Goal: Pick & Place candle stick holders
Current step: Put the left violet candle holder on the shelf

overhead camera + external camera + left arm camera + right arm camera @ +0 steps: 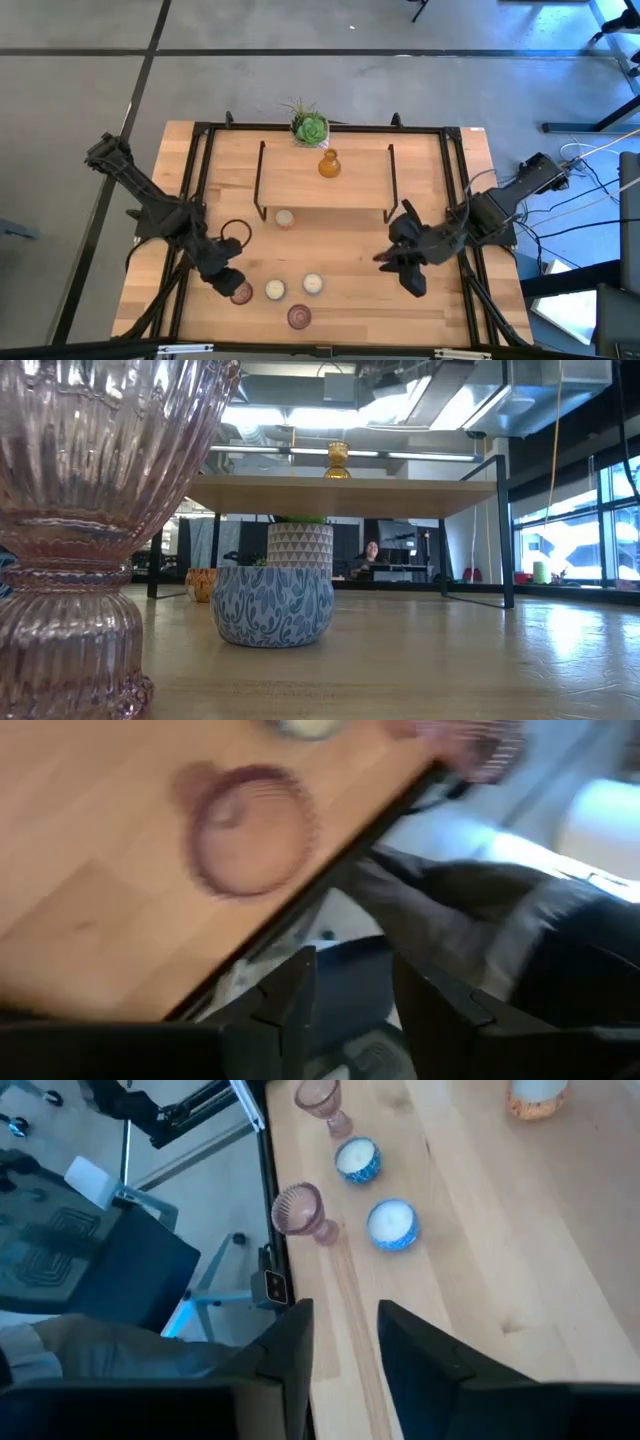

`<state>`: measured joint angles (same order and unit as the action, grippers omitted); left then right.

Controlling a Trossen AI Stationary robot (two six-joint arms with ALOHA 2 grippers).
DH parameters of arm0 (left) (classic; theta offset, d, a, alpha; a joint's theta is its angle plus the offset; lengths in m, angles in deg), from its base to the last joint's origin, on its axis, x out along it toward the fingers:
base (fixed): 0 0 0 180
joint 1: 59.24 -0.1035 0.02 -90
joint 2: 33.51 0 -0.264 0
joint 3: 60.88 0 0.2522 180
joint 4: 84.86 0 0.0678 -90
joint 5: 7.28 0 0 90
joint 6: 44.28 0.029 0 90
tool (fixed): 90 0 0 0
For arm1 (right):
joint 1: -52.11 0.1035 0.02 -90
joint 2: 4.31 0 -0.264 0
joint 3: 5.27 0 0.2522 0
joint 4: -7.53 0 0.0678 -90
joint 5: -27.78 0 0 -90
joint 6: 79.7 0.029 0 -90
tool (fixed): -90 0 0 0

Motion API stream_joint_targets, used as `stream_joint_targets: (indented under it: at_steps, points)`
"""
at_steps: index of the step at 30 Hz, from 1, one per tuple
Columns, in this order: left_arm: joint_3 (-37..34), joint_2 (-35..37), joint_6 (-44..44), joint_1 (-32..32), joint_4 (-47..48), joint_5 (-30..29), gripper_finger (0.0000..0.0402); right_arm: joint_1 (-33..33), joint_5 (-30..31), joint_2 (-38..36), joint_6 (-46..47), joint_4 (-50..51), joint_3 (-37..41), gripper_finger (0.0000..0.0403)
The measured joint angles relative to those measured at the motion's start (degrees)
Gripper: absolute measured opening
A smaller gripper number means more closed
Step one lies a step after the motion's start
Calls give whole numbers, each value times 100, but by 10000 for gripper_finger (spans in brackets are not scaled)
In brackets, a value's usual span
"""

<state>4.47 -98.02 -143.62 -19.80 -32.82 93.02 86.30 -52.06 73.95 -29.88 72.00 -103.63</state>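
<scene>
From above, the wooden counter [340, 290] carries a low black-framed shelf [325, 185] toward its far side. An amber holder [329, 164] stands on the shelf, with a green spiky plant [309, 127] just beyond it at the far edge. A cream holder [285, 218] sits by the shelf's near left edge. Along the near side are two more cream holders [275, 290] [313, 284] side by side, a pinkish-purple holder [299, 317] nearest the front edge, and another pinkish-purple holder [241, 293] to their left. The left end effector [228, 282] hangs just beside that left pink one; its finger gap cannot be told here. The right end effector [412, 272] hovers over bare wood on the right, well apart from all holders.

At counter height, a pink glass holder [90, 530] fills the near left. Behind it stands a blue-patterned round holder [273, 605], a small amber piece [201, 584] farther back, and the amber holder [338, 460] atop the shelf.

The left wrist camera shows its two fingers [295, 1005] apart with nothing between them, past the counter's edge, and a pink holder [250, 842] on the wood.

The right wrist camera shows its fingers [290, 1350] apart and empty, with two pink holders [300, 1212] [320, 1098] and two blue-sided ones [392, 1224] [357, 1159] ahead.
</scene>
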Motion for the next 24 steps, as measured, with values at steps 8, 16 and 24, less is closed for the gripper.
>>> stream_joint_targets:
  at_steps: [8,16,24]
  points:
    - [0,-627,-621,268,631,-506,135,123,448,2,77,-385,0,139]
    - [0,-1223,-560,268,316,-510,135,123,528,4,77,-513,0,140]
    - [0,-1441,-642,242,419,-622,135,128,636,4,50,-513,0,140]
